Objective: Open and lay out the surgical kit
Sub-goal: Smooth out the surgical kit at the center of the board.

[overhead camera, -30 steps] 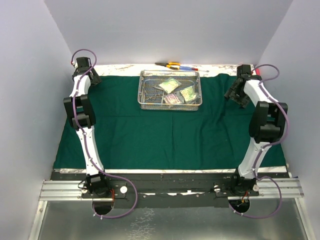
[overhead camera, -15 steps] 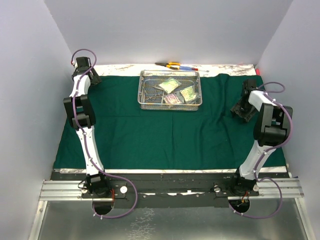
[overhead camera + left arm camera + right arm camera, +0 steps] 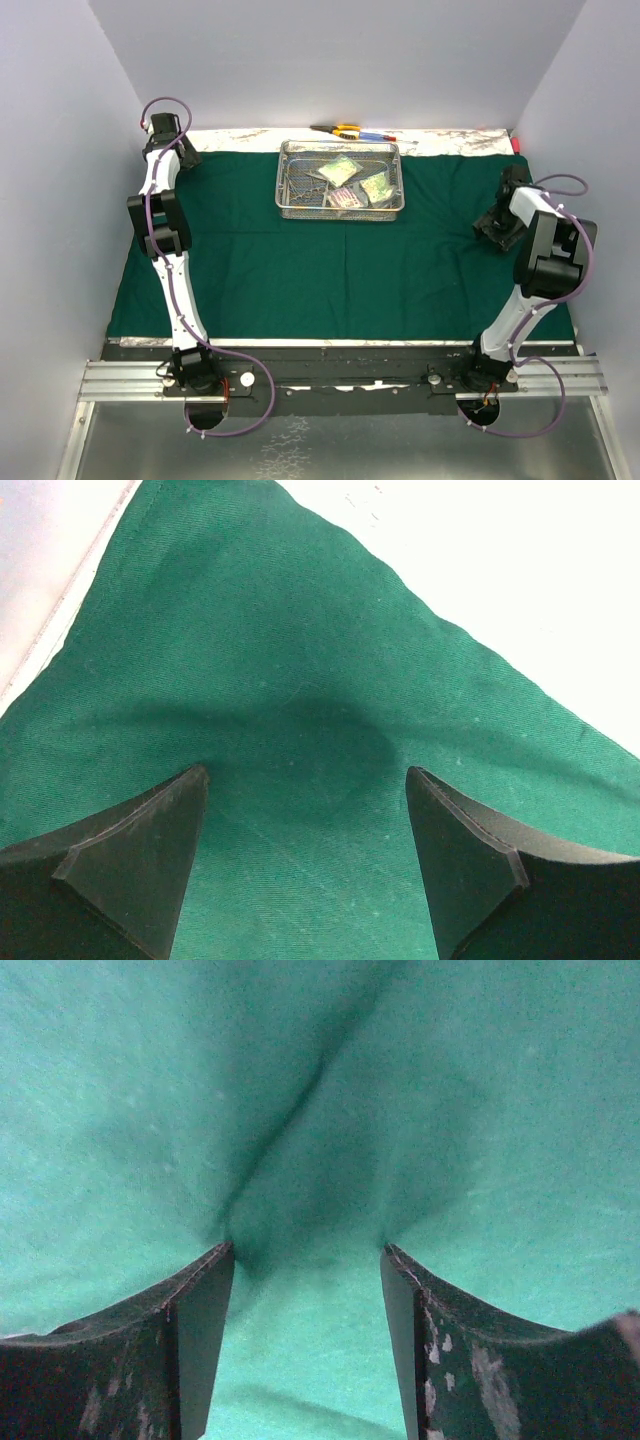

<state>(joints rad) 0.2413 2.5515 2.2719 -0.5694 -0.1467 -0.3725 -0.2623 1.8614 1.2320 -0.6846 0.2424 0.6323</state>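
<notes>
Two jaw pairs stand open. Overhead: cloth (image 3: 320,270) lies spread, with the tray (image 3: 340,213) well away from both. Left wrist: left gripper (image 3: 305,780) faces a cloth corner just ahead, probably to tug it flat. Right wrist: right gripper (image 3: 305,1250) brackets a raised crease.

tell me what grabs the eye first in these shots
A dark green cloth lies spread wide and flat, with a steel mesh tray holding small clear packets at its far middle. The left hand hangs open over the cloth's far left corner, and the right hand sits low over a crease near the right edge.
</notes>
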